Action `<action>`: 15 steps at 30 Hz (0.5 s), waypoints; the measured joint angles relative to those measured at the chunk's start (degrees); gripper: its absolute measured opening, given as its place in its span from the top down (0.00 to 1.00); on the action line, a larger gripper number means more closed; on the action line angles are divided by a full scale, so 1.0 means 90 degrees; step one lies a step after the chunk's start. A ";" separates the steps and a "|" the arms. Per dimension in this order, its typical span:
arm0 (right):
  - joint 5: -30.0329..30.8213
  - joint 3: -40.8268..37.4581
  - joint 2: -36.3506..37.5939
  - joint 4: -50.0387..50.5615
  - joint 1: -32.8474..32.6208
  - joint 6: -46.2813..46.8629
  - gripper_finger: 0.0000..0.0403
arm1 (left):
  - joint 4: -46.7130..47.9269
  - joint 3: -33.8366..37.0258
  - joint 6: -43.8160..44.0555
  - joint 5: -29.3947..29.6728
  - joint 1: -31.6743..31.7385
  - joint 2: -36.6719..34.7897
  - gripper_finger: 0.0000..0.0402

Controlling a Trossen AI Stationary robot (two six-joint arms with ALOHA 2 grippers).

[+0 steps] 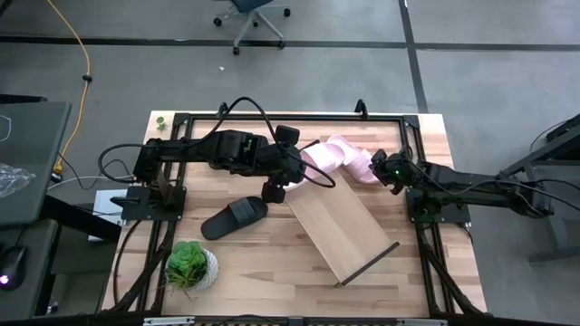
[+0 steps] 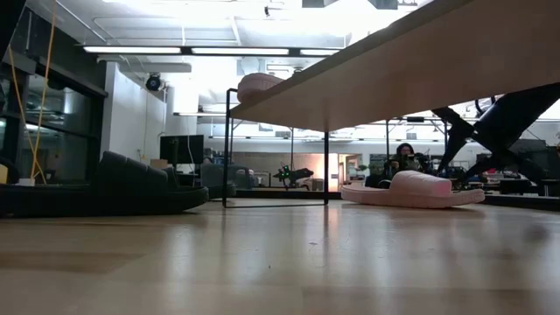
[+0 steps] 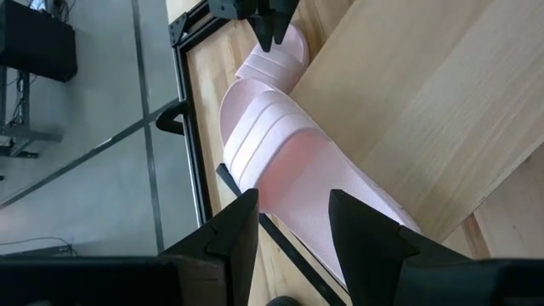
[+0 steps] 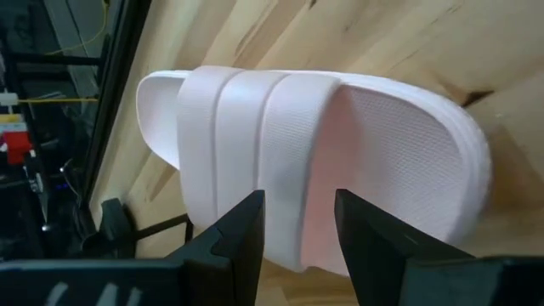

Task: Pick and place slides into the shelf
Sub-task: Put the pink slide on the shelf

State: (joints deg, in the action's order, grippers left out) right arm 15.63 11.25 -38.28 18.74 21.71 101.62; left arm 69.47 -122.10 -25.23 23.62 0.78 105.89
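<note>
Left gripper (image 1: 288, 177): fingers (image 3: 234, 234) parted with a moderate gap, gripping nothing; it hovers just over the heel of the nearer pale pink wide-strap slide sandal (image 3: 289, 166).
Right gripper (image 1: 381, 166): fingers (image 4: 242, 229) parted by a similar gap, empty, poised at the side of the second pale pink slide sandal (image 4: 314, 153).
Nearer pink slide, position: lies on the far end of the long light-wood shelf board with dark end rims (image 1: 340, 220), overhanging its edge.
Second pink slide, position: rests on the wooden tabletop (image 1: 272, 263) just beyond the shelf's far end, its toe toward the right gripper.
Shelf axis: runs diagonally, from the table's far middle toward its near right.
Matte black slide sandal (image 1: 234, 216): on the tabletop left of the shelf, long axis slanted.
Count: two pink slides, one black slide visible, one shelf.
Other: small green potted plant (image 1: 191, 265) at the near left.
</note>
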 joint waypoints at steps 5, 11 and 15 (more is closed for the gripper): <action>0.0032 0.0002 -0.0379 -0.0380 0.0002 0.0005 0.66 | 0.0005 0.0000 -0.0007 0.0000 0.0000 0.0000 0.67; 0.0082 0.0003 -0.0798 -0.0924 0.0002 0.0010 0.66 | 0.0020 0.0000 -0.0015 0.0000 0.0000 0.0000 0.67; 0.0091 0.0005 -0.1056 -0.1171 0.0002 0.0007 0.66 | 0.0107 0.0000 -0.0028 0.0000 0.0000 0.0000 0.67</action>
State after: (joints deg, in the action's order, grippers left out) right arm 16.45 11.29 -47.79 8.21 21.74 101.69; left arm 70.43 -122.10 -25.49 23.62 0.78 105.89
